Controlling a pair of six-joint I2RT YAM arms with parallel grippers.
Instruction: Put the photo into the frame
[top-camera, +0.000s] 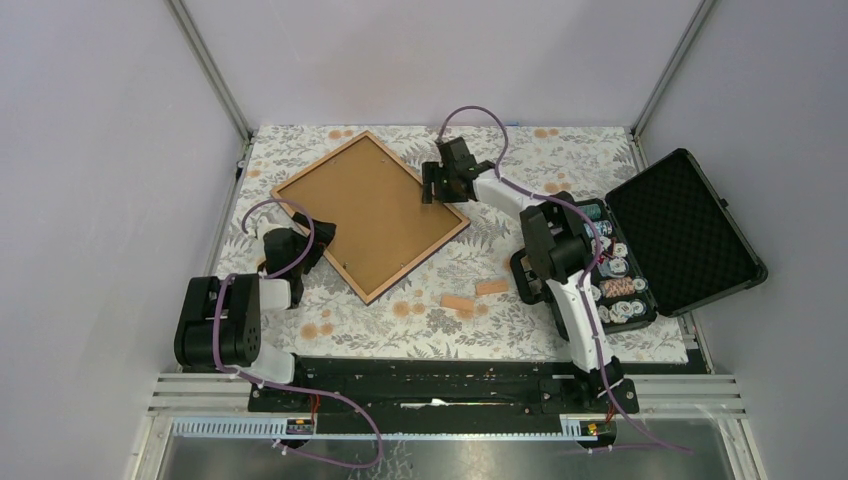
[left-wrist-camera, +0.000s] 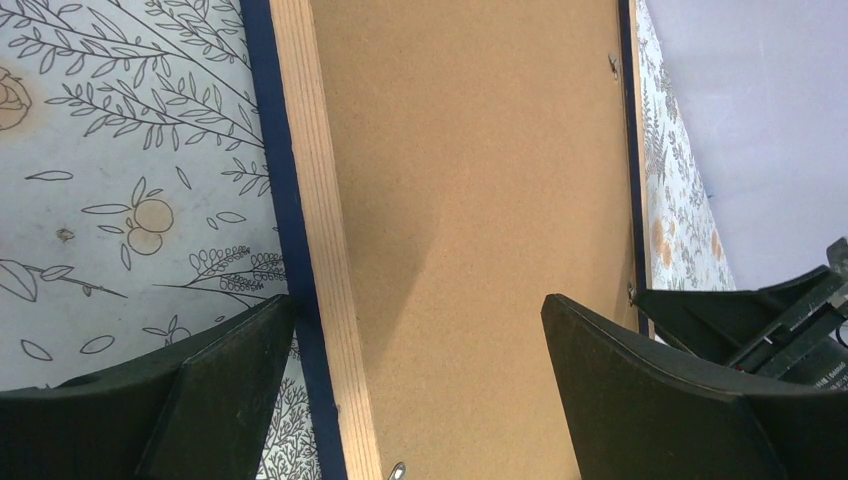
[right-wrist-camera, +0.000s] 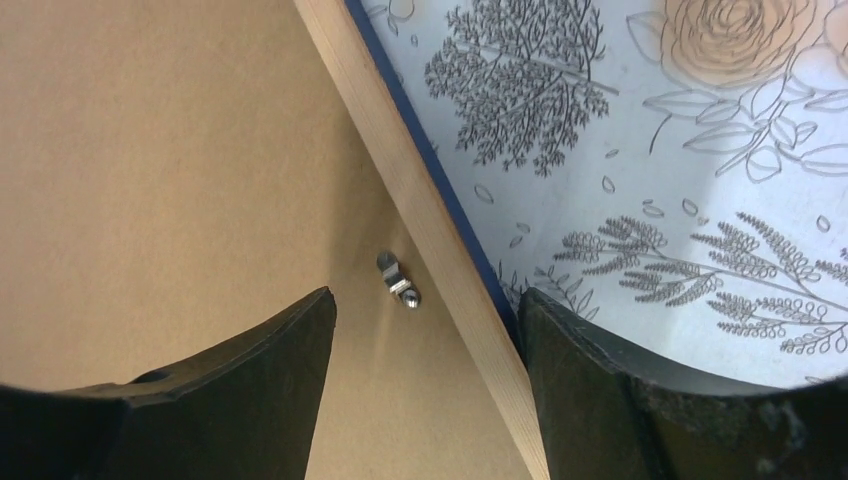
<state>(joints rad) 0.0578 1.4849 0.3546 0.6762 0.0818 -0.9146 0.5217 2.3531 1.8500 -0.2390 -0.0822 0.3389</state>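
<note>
Right pincer (right-wrist-camera: 425, 305) hangs open and empty over a metal clip (right-wrist-camera: 398, 283) by the rim of the frame (top-camera: 322, 160), which lies back-up on the tabletop (top-camera: 560, 150), backing board (top-camera: 370, 215) in, photo unseen; left pincer (left-wrist-camera: 416, 305) open too, so you probably need to turn that clip next.

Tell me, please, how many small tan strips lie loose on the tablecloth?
2: one tan strip to the right of the frame's near corner, another just right of it; others may be hidden.

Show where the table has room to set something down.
Bare cloth: far side between the right gripper and the black case; near edge in front of the frame. Crowded: around the tan pieces and the right arm.
</note>
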